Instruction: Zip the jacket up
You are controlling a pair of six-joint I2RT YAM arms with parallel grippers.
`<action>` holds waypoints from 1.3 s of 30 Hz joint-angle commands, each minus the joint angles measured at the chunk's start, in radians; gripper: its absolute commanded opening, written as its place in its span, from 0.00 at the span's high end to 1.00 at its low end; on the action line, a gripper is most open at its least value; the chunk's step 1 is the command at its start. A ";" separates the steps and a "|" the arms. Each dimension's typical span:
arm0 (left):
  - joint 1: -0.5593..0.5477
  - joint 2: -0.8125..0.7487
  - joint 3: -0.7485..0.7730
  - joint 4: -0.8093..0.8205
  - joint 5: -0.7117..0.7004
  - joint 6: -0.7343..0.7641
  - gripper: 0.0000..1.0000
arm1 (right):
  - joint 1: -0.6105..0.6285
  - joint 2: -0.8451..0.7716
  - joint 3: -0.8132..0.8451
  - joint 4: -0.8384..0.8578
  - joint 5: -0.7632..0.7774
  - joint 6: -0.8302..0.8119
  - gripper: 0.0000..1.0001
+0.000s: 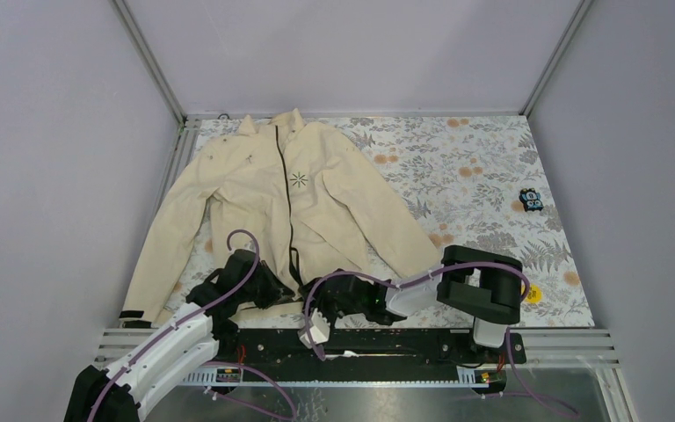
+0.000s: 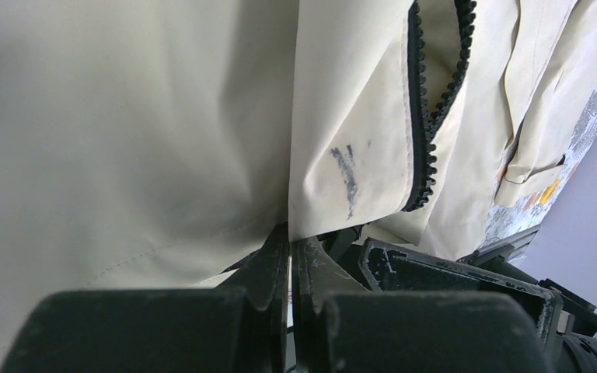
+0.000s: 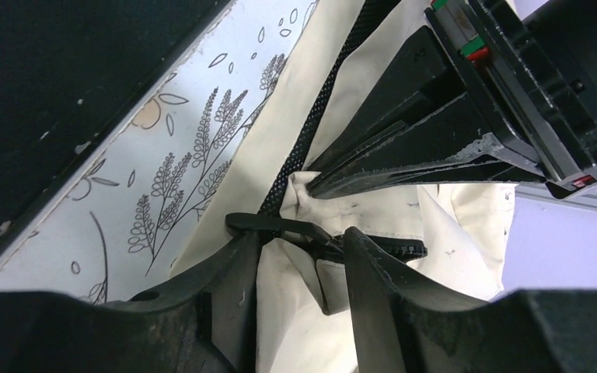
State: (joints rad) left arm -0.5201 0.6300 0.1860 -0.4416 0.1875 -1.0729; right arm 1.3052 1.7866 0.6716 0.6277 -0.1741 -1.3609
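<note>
1. Left claw (image 2: 288, 242) sits nearest the lens in its wrist view. It is pressed together on the bottom hem of the jacket (image 2: 124, 124), pinching a thin edge of cream cloth.
2. Right claw (image 3: 303, 241) has its fingers partly spread on either side of a bunched fold at the low end of the zipper (image 3: 315, 128). The black zipper pull (image 3: 280, 227) lies across between them. Cannot tell whether they actually bite on it.
3. In the top view the jacket (image 1: 246, 189) lies flat, front up, on the floral surface (image 1: 483, 167), from upper left to centre of frame. Collar is at the far edge, hem is toward the arm bases, and both claws meet at the hem, bottom centre.
4. In the upper right of the left wrist view the two rows of teeth stand apart, so the zipper is open near the hem. The top view shows only a dark line up to the collar. Cannot tell how far it is closed.
5. Handling, as a judgement: the cloth is light, soft and limp, and will wrinkle and drag rather than resist. The zipper tape is the only firm part. The pull is small and thin, and likely easy to lose.
6. Where to hold, as a judgement: one claw on the hem just beside the zipper base to tension the tape, the other on the pull tab, drawn along the teeth toward the collar. Slack cloth would probably bunch and jam the slider.
</note>
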 commanded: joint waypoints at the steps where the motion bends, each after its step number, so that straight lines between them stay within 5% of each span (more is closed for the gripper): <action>1: -0.006 -0.011 0.017 0.012 0.018 0.009 1.00 | 0.011 0.035 -0.002 0.132 -0.001 -0.011 0.49; 11: -0.006 -0.024 0.012 0.009 0.023 0.004 1.00 | 0.019 0.058 0.012 0.119 -0.050 -0.038 0.62; 26: -0.006 -0.029 0.009 0.004 0.027 -0.001 1.00 | 0.055 0.096 0.090 -0.014 -0.022 -0.181 0.53; 33: -0.006 -0.038 0.007 0.001 0.027 -0.004 1.00 | 0.066 0.109 0.107 -0.054 -0.017 -0.184 0.89; 39: -0.006 -0.038 0.007 -0.001 0.027 -0.006 1.00 | 0.064 0.085 0.063 0.096 -0.004 -0.058 0.95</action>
State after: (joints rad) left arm -0.5201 0.6041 0.1860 -0.4870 0.1894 -1.0698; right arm 1.3460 1.8751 0.7517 0.6464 -0.1471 -1.4960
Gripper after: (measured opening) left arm 0.013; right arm 0.104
